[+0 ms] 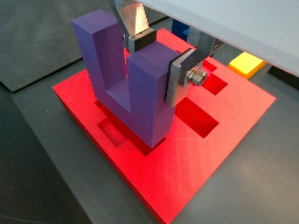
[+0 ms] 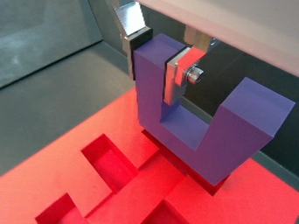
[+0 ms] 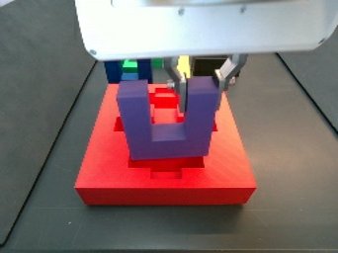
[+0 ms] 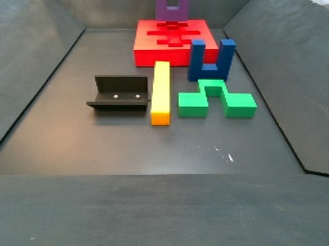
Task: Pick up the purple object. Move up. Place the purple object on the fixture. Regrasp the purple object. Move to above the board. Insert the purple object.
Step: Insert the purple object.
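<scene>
I'm looking at a dark grey floor [image 4: 154,144] walled in by sloping grey panels, with the board [image 4: 157,43] sitting at the far end in a side view. The gripper [image 1: 162,59] is right above the board, and its jaws are clamped on one prong of the purple block [image 1: 131,80]; in both wrist views a silver finger [image 2: 177,75] presses flat against that prong. The block stands upright, prongs up, its base held just above the board. Brighter red cutouts lie open around it on the board [image 2: 93,166]. Off the board, near its front edge, the blue block [image 4: 211,60] stands, with the green block [image 4: 216,99] just in front of that and the yellow bar [image 4: 161,92] lying lengthwise beside them. The fixture [image 4: 118,94] sits just beside the bar, on its other side. The near half of the floor is bare and open.
</scene>
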